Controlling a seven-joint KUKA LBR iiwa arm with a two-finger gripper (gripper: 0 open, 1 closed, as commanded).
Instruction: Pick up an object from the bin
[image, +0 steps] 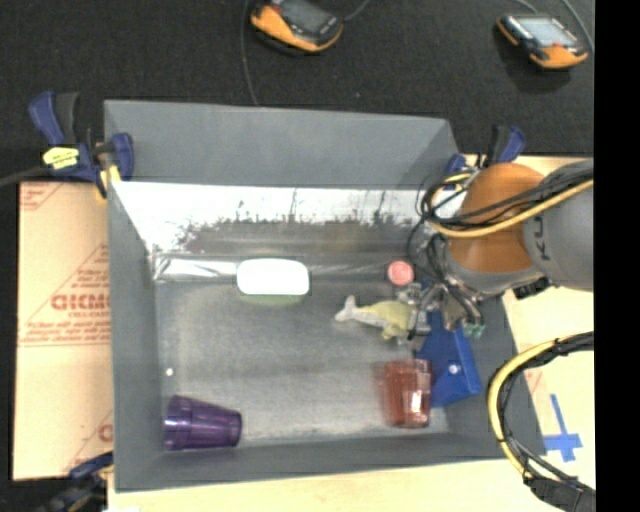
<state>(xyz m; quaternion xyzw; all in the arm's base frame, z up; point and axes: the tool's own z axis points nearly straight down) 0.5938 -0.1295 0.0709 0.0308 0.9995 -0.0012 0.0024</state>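
My gripper (428, 312) hangs at the right side of the bin, under the arm's orange cover. Its fingers reach down beside the right end of a pale yellow-green toy fish (382, 316), which lies near the bin's middle right. A small pink ball (400, 271) rests just above and left of the gripper. A blue block (451, 366) leans against the right wall just below the gripper. A clear red cup (406, 393) lies on its side below the fish.
A white oval soap-like piece (272, 278) lies at the back wall, left of centre. A purple cup (200, 423) lies on its side in the front left corner. The arm and cables crowd the right rim.
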